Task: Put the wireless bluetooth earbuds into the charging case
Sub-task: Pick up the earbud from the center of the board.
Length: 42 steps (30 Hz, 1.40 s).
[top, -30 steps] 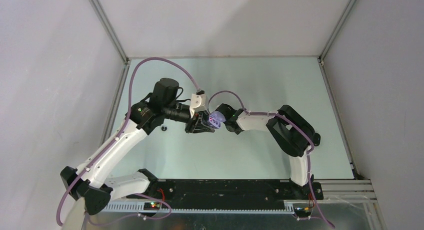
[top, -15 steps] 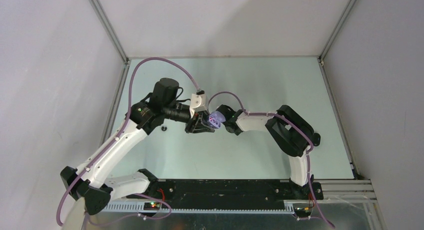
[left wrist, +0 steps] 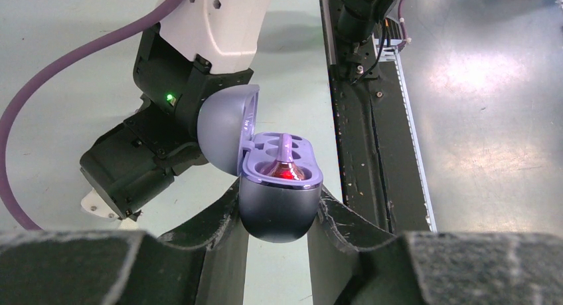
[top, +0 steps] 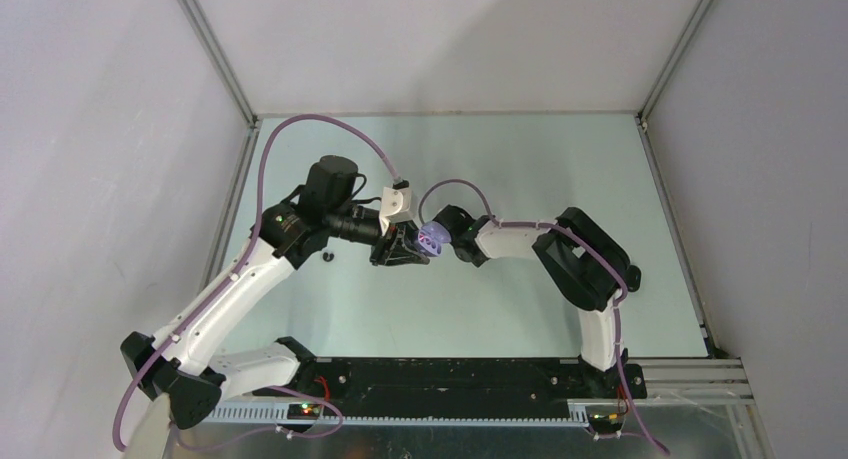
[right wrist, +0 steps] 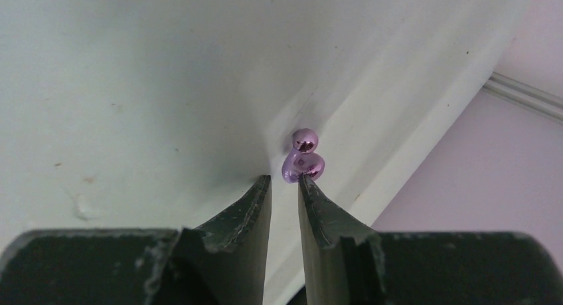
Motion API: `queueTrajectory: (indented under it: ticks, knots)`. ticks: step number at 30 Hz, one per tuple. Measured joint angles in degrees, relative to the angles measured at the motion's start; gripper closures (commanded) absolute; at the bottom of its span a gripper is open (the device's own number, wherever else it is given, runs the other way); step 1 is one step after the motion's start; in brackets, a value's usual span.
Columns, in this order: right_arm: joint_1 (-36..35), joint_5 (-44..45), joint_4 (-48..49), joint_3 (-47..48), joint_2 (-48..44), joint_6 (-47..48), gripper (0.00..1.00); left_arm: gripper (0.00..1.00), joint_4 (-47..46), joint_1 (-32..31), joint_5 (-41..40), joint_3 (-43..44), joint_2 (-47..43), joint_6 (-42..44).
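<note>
The left fingers (left wrist: 219, 218) clamp the rounded lower half of the charging case (left wrist: 275, 208) from both sides. They carry it clear of the worktop (top: 520, 159), its hinged lid (left wrist: 222, 129) swung back. Held so, the case's open face is bare toward the right arm (top: 560, 254), probably so an earbud can be pressed into a well while the case cannot slide away. Something pale purple (left wrist: 284, 160), apparently an earbud, already shows inside over a red glow. Which well it sits in cannot be told.

The right fingers (right wrist: 315, 212) stand narrowly open just short of a second pale purple earbud (right wrist: 302, 164), which lies on the worktop beyond their tips. They look about to close on the earbud, though it is not held yet. The case does not appear in the right wrist view, so the earbud is probably not yet lined up with a well.

From above, the left arm (top: 240, 279) rises from the near left, bends at a far elbow and lays its forearm rightward to mid-worktop. The right arm climbs from the near right, folds at its elbow and reaches left. The two sets of fingers sit just beside each other, the right wrist close behind the lid.
</note>
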State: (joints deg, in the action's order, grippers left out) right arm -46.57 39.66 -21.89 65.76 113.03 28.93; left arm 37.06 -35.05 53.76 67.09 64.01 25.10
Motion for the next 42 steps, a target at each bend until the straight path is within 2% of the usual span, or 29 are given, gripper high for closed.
queueTrajectory:
  ticks: [12, 19, 31, 37, 42]
  knots:
    - [1.1, 0.3, 0.7, -0.2, 0.1, 0.8, 0.75, 0.91, 0.0, 0.0, 0.0, 0.0, 0.0, 0.0]
    - [1.6, 1.9, 5.7, -2.1, 0.4, 4.6, 0.84, 0.91, 0.0, 0.0, 0.0, 0.0, 0.0, 0.0]
    - [3.1, 1.5, 11.8, -4.2, -0.2, 8.9, 0.86, 0.91, 0.0, 0.1, 0.0, 0.0, 0.0, 0.0]
    - [3.5, -4.2, 9.4, -5.4, -7.1, 7.6, 0.86, 0.9, 0.0, 0.1, 0.0, 0.0, 0.0, 0.0]
    - [5.7, -12.0, 6.3, -5.4, -17.4, 5.0, 0.86, 0.9, -0.1, 0.1, 0.1, 0.0, 0.0, 0.0]
